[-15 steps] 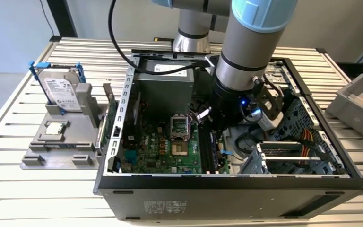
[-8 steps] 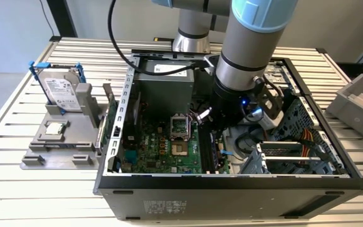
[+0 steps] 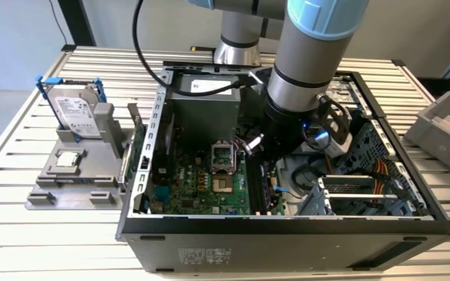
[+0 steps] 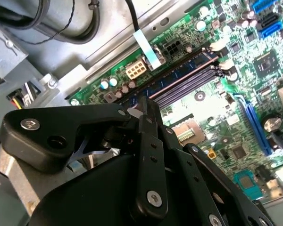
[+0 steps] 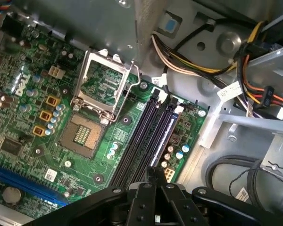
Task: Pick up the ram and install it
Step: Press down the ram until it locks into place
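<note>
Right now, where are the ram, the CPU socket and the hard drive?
ram point(image 4: 191, 66): second wrist view, on its bluish side.
CPU socket point(image 5: 80, 135): first wrist view, on its contact field.
hard drive point(image 3: 77, 111): exterior view, on its labelled face.

Drive cage and cables seemingly crowding slots

The exterior view looks down from high in front at the open computer case on the slatted worktop, with the arm entering from twelve o'clock. Both wrist views sit close above the motherboard, looking past the black claw body. They share the black memory slots and the green board around them.
</note>
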You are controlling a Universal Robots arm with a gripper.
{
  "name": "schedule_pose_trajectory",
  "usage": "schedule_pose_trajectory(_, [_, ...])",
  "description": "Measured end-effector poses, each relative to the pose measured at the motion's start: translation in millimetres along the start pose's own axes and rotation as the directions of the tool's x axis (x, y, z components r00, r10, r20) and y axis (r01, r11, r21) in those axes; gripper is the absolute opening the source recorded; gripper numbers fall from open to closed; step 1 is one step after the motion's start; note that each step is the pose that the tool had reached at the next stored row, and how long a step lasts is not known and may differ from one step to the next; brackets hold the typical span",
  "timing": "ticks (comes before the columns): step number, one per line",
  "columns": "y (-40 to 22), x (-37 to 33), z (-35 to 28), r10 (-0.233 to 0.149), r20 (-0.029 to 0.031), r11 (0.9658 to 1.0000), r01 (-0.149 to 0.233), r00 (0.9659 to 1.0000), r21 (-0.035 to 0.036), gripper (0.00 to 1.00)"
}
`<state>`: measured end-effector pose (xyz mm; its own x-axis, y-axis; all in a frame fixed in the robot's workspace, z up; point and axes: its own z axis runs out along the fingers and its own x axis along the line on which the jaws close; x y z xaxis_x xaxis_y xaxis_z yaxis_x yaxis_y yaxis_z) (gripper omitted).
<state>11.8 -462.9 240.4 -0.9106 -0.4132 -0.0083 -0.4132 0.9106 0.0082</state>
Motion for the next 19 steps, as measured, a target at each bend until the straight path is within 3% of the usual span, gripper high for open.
schedule_pose_trajectory(5, [0.0,-0.1,0.0,-0.079,-0.0006,0.9969,0.079,0.9969,-0.0006,0.0])
schedule_pose_trajectory(9, [0.0,-0.1,0.0,-0.137,-0.0011,0.9905,0.137,0.9905,-0.0012,0.0])
schedule_pose_trajectory(13, [0.0,-0.1,0.0,-0.2,-0.0015,0.9798,0.2,0.9798,-0.0018,0.0])
schedule_pose_trajectory(19, [0.2,-0.2,0.0,-0.29,-0.002,0.9571,0.29,0.9571,-0.0027,0.0])
